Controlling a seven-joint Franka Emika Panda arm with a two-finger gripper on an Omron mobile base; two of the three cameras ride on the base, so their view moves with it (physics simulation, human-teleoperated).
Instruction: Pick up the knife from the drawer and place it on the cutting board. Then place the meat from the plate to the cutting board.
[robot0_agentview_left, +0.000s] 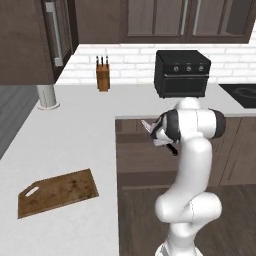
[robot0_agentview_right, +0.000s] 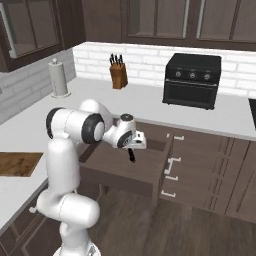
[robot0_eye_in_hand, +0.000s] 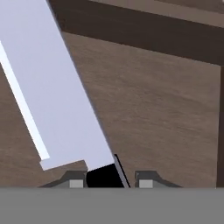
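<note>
The end effector (robot0_agentview_right: 134, 148) grips the knife (robot0_agentview_right: 131, 155) above the open drawer (robot0_agentview_right: 125, 167).

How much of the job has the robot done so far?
Done: the drawer is pulled open. In hand: the pincer is shut on the knife, its black handle between the fingers and the blade lifted over the drawer's bottom. Left: carry it to the cutting board, which is bare, then move the meat there too.
</note>
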